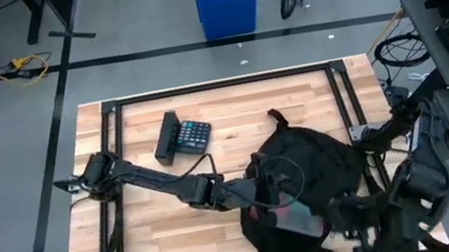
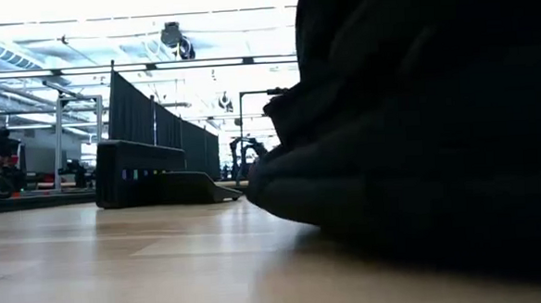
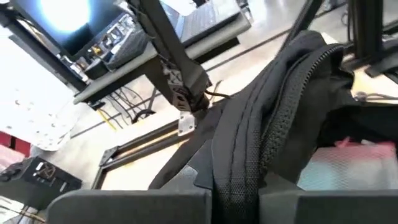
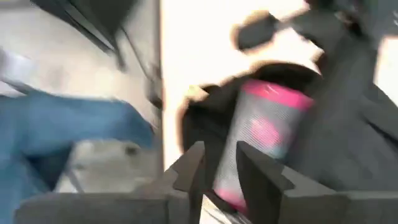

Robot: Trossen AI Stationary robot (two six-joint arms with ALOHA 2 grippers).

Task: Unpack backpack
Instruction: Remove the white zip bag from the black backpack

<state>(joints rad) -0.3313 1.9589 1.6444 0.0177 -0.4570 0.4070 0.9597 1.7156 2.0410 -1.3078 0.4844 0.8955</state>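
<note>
Backpack [image 1: 310, 190]: table's 5 o'clock, mouth open.
Left gripper [image 1: 255, 192]: pinching zipper flap [image 3: 249, 155]; keep it lifted.
Right gripper [image 4: 217, 163]: spread; approach pink-capped mesh item [image 4: 261, 137] squarely.

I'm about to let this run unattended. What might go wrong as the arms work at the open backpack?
1. The left hand seems to grip the backpack by its zipper edge; the fabric may slip free and the opening close.
2. The right hand is open near a pink and grey pouch inside; it might snag the bag's fabric instead.
3. Pulling may drag the bag toward the table's near edge.
</note>
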